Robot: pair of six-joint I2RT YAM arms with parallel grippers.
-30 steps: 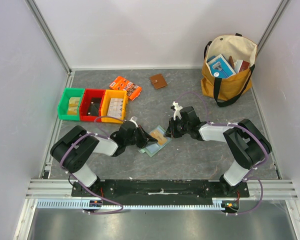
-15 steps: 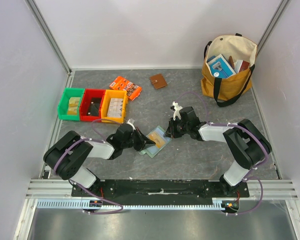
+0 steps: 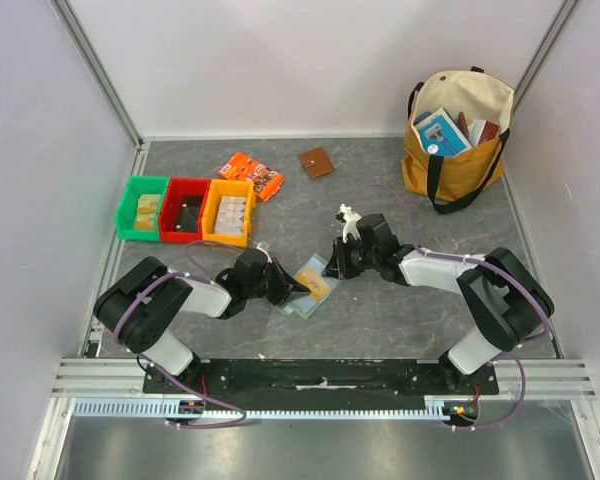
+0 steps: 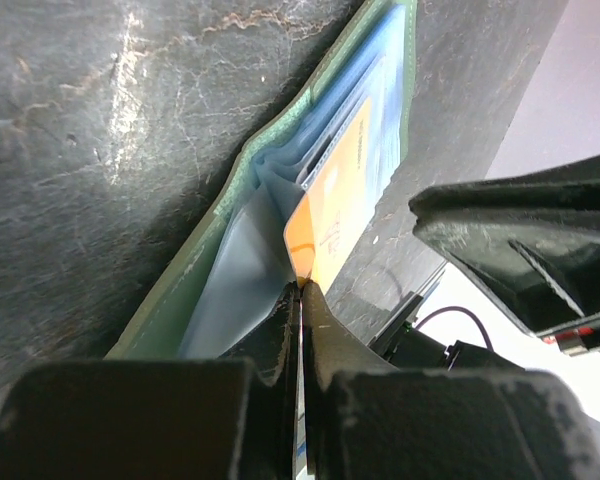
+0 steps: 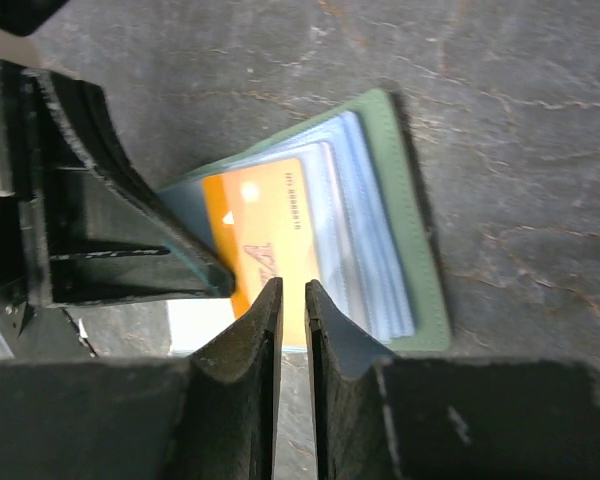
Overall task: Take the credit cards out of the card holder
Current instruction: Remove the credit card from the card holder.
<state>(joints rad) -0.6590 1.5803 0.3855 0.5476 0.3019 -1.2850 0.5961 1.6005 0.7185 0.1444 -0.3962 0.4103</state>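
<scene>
Status | left pincer (image 4: 300, 292) clamped on orange credit card (image 4: 342, 195) corner | right pincer (image 5: 292, 292) slightly apart over card holder (image 5: 412, 200)

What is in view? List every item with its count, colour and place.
pale green bifold card holder: one, lying open, table centre, between the grippers
orange plastic credit card: one seen, at the holder's sleeves
small plastic bins: three, green, red, yellow, in a row, rear left
orange printed packet: one, behind the bins
brown square wallet: one, rear centre
mustard fabric tote bag: one, black straps, rear right, books inside
dark grey table: one, under everything
left gripper: one, black, shut on the card's corner
right gripper: one, black, jaws slightly apart, tips at the card
</scene>
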